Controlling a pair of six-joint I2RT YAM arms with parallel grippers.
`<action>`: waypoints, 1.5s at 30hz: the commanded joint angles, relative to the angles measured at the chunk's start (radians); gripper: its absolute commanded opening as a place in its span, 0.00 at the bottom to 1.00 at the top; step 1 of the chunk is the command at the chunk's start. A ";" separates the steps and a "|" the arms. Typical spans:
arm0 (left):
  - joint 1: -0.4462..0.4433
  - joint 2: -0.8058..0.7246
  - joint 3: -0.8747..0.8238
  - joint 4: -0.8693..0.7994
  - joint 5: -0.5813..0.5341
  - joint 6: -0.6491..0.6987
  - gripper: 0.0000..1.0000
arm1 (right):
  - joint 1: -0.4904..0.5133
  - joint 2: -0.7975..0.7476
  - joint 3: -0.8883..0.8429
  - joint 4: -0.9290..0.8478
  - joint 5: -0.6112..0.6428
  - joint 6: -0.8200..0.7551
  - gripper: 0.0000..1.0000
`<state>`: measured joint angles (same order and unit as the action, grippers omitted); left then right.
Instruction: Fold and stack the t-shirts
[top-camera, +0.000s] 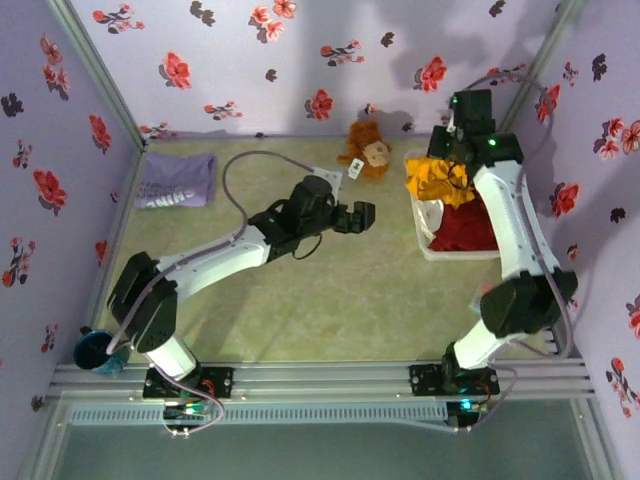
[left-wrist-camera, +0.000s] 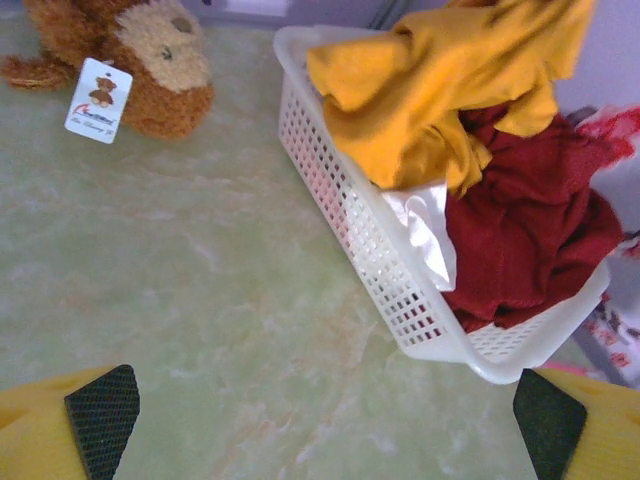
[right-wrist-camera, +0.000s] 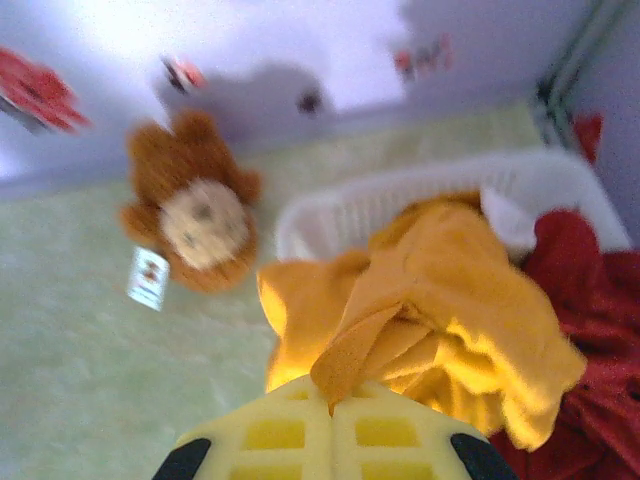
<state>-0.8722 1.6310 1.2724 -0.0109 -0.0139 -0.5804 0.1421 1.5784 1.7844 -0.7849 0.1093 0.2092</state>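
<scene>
One t-shirt far left, plush toy back centre, other t-shirt over basket

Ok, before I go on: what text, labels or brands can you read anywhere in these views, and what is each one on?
Nothing can be quoted with confidence.
lavender t-shirt: white lettering along its near edge, too small and blurred to read.
hang tag on the plush toy: a red script line above a small bear picture, not legible.
orange-yellow t-shirt and basket: no print visible.
</scene>
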 joint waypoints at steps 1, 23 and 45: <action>0.053 -0.071 -0.016 -0.021 0.059 -0.074 0.99 | 0.022 -0.089 -0.025 0.170 0.004 -0.035 0.00; 0.639 -0.539 -0.199 -0.458 0.283 -0.028 0.99 | 0.453 -0.133 0.551 0.168 -0.082 -0.135 0.00; 0.614 -0.646 -0.553 -0.535 0.422 -0.095 0.78 | 0.531 -0.323 -0.667 0.077 0.231 0.446 0.60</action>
<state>-0.1947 0.9829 0.7620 -0.5766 0.3607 -0.6109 0.6750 1.3140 1.1358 -0.6819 0.3088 0.5896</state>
